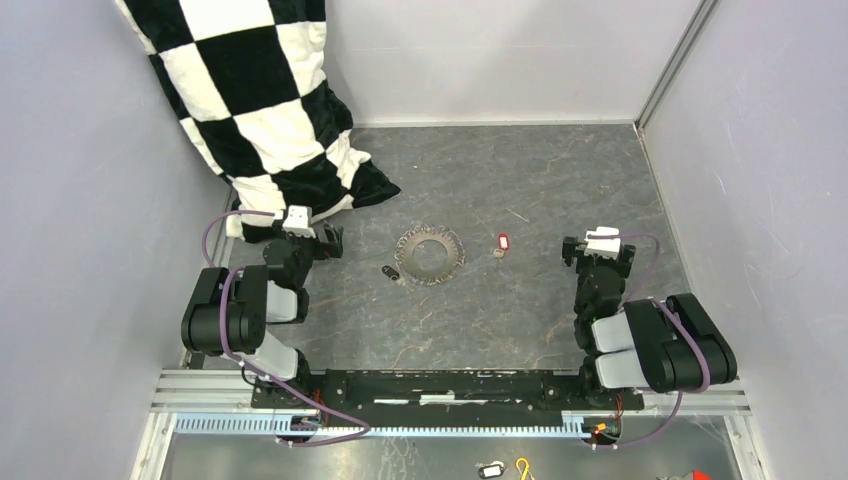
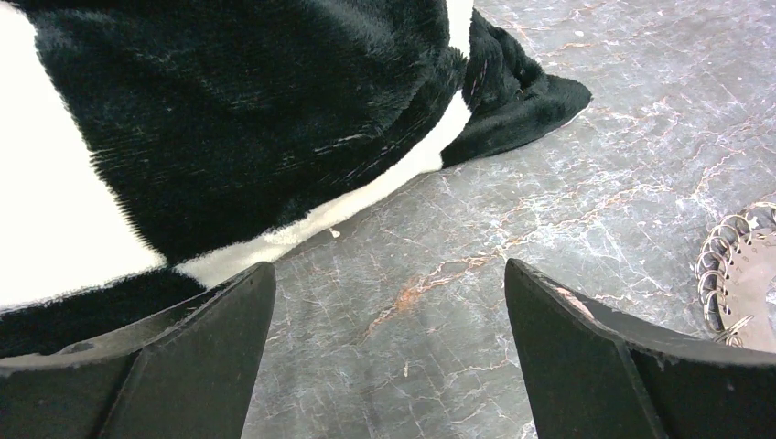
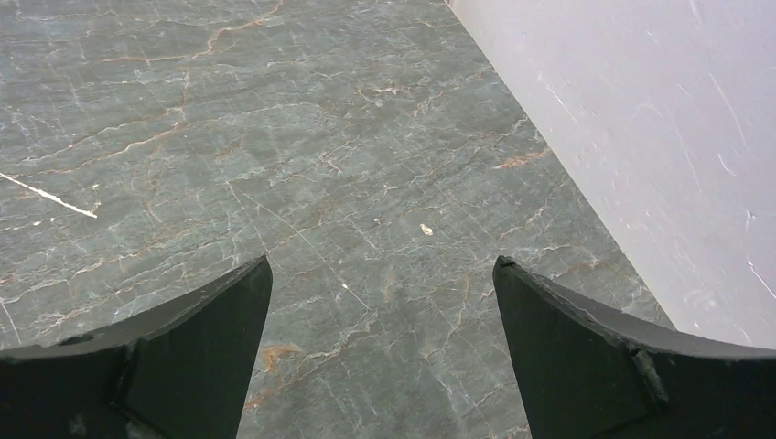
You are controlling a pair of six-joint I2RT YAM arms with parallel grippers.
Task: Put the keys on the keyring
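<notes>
Left hand (image 2: 386, 265) and right hand (image 3: 382, 261) both splayed, empty — keyring (image 1: 431, 254) between, red key (image 1: 503, 241), seemingly black key (image 1: 390, 271) alongside.

Both arms (image 1: 245, 305), black with pale grey covers and white wrist caps (image 1: 298, 216), are mounted on the black base bar (image 1: 430, 385). Each carries purple cables (image 1: 209, 240); the fingers (image 2: 183, 366) are black wedges.

The fluffy plush blanket (image 1: 260, 110) at the desk's far left corner is checkered black and white. The stone-look desk (image 1: 520, 320) is dark grey, veined pale and rusty. The large toothed metal keyring (image 1: 430, 255) is grey. The tiny red-headed metal key (image 1: 503, 241) shows bright, the tiny black-headed metal key (image 1: 390, 271) dark. My left pincer (image 2: 386, 265) and right pincer (image 3: 382, 261) are black.
</notes>
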